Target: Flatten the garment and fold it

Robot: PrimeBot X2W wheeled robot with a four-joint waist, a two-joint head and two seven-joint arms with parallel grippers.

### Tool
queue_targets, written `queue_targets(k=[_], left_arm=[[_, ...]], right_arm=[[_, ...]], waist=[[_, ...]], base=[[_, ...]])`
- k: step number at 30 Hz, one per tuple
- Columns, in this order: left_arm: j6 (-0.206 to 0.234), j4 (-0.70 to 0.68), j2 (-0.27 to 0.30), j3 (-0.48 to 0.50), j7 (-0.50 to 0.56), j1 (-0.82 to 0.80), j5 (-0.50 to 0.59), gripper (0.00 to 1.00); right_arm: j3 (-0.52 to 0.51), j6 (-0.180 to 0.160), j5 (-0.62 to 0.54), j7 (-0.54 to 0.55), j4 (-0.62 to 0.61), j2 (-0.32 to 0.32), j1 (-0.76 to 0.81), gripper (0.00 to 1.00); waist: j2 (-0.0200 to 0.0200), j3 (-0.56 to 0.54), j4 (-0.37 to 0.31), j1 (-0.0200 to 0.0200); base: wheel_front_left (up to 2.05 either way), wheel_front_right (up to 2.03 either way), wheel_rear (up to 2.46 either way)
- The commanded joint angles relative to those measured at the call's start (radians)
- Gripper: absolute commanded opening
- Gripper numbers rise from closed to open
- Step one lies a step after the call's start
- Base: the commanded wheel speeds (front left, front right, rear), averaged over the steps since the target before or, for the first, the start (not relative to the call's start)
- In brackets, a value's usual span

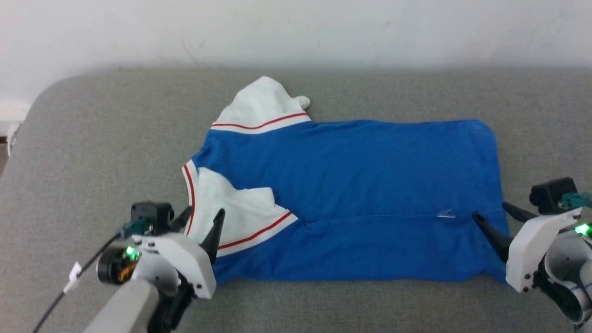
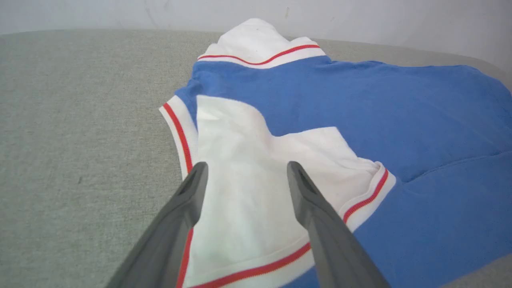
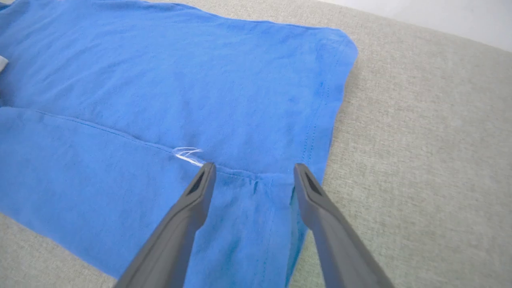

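A grey woven surface (image 1: 92, 138) takes up most of the scene. It has a rounded corner well beyond the collar end of the garment (image 1: 370, 175), and a plain white wall (image 1: 296, 27) rises behind the garment's far edge. The garment lies flat on the surface, collar end toward the robot's left and hem toward its right. Its near long side is folded over onto the blue body, leaving a straight fold edge along its length. One white sleeve (image 1: 240, 208) with red trim lies folded over the blue at the collar end, and the other sleeve (image 1: 263, 104) sticks out past the garment's far edge toward the wall. The left gripper (image 1: 206, 212) hovers over the folded sleeve, jaws spread with nothing between them. The right gripper (image 1: 489, 209) sits at the hem end, over the fold edge, jaws likewise apart and empty. A small white mark (image 1: 446, 213) sits on the fold edge just beside the right gripper; whether it is thread or print is hard to tell. The grippers' white housings cover the garment's two near corners. The surface is cut off by the frame on the near side and past the hem, and a dark strip at the frame edge beyond the rounded corner is too small to make out.
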Motion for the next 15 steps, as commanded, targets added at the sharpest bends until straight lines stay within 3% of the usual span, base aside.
queue_targets(k=[1,8,15], left_arm=[[0.013,-0.013,-0.013,0.010,-0.011,0.030,-0.015,1.00],[0.106,-0.122,-0.027,0.075,-0.091,0.158,-0.048,1.00],[0.201,-0.204,0.032,0.036,0.000,0.218,0.016,1.00]], right_arm=[[-0.022,-0.001,-0.023,0.006,0.001,0.021,0.024,1.00],[-0.288,-0.001,-0.213,0.117,-0.053,0.223,0.174,1.00],[-0.500,-0.001,-0.371,0.285,-0.199,0.419,0.294,1.00]], waist=[[-0.0001,-0.037,0.001,0.0001],[-0.0001,-0.064,0.003,0.0001],[-0.0001,-0.067,0.007,0.0001]], base=[[0.00,0.00,0.00],[0.00,0.00,0.00],[0.00,0.00,0.00]])
